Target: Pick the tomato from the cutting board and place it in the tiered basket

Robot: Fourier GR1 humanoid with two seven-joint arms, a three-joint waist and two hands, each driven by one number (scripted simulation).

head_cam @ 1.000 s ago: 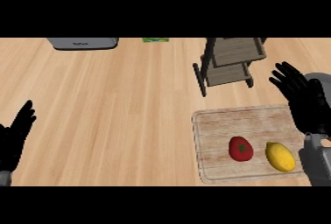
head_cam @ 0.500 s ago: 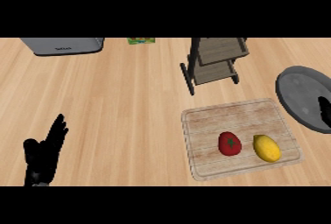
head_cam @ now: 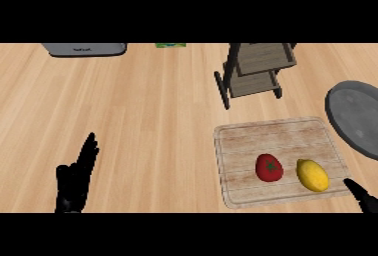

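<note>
A red tomato [head_cam: 269, 167] with a green stem lies on the pale wooden cutting board [head_cam: 258, 137] at the lower right, next to a yellow lemon [head_cam: 312, 175]. The tiered basket [head_cam: 255, 70], dark-framed with wooden trays, stands beyond the board at the upper right. My left hand [head_cam: 75, 179] rests open at the lower left, fingers pointing up, far from the board. Only the black fingertips [head_cam: 362, 196] of my right hand show at the lower right corner, just right of the lemon and apart from the tomato.
A grey round plate [head_cam: 356, 116] lies at the right edge beside the board. A grey appliance [head_cam: 83, 49] and a small green item [head_cam: 170, 46] sit along the far edge of the wooden counter [head_cam: 133, 110].
My right hand has dropped from beside the board to the lower right corner. The view has shifted, so the board and basket sit more to the left and the grey plate shows.
</note>
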